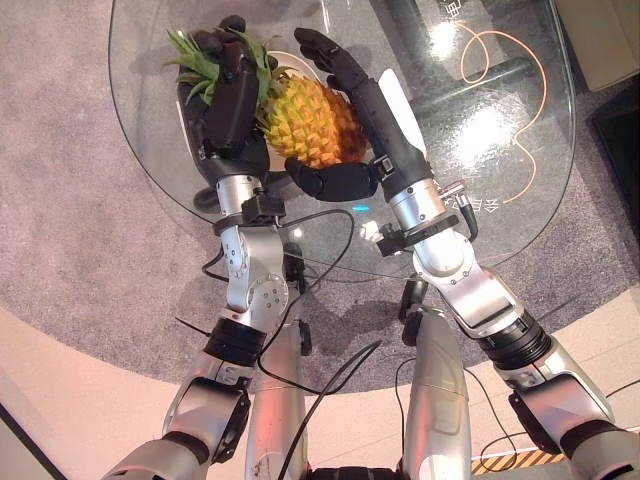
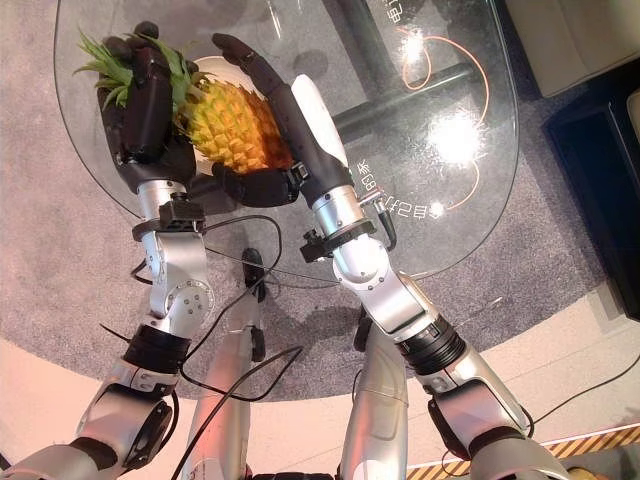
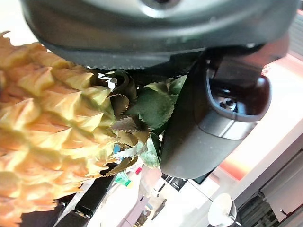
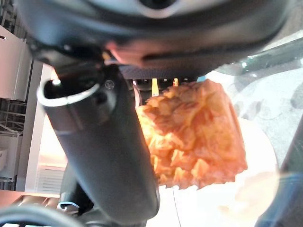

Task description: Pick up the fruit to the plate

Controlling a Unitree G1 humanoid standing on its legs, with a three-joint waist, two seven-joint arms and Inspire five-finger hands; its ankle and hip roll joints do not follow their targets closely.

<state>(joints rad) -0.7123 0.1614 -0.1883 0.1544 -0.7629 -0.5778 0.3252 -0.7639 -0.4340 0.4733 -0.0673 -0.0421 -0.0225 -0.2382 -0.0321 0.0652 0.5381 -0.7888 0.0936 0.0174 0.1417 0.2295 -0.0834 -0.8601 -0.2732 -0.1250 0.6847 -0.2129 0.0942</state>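
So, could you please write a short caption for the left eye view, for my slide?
The left hand holds a pineapple over a white plate on the glass table.

1. The round clear glass table (image 1: 520, 190) stands on the grey carpet (image 1: 70, 200).
2. The white round plate (image 2: 222, 72) lies on the table's left part, largely hidden beneath the fruit and hands.
3. The yellow-orange pineapple with green leafy crown (image 1: 310, 122) sits over the plate, crown to the left; whether it rests on the plate cannot be told.
4. The left hand (image 1: 232, 100) is at the crown end.
5. The right hand (image 1: 365, 110) is at the pineapple's right side, its thumb in front of the fruit.
6. The thin orange looped cable (image 1: 505, 60) shows through the glass, right of the hands.
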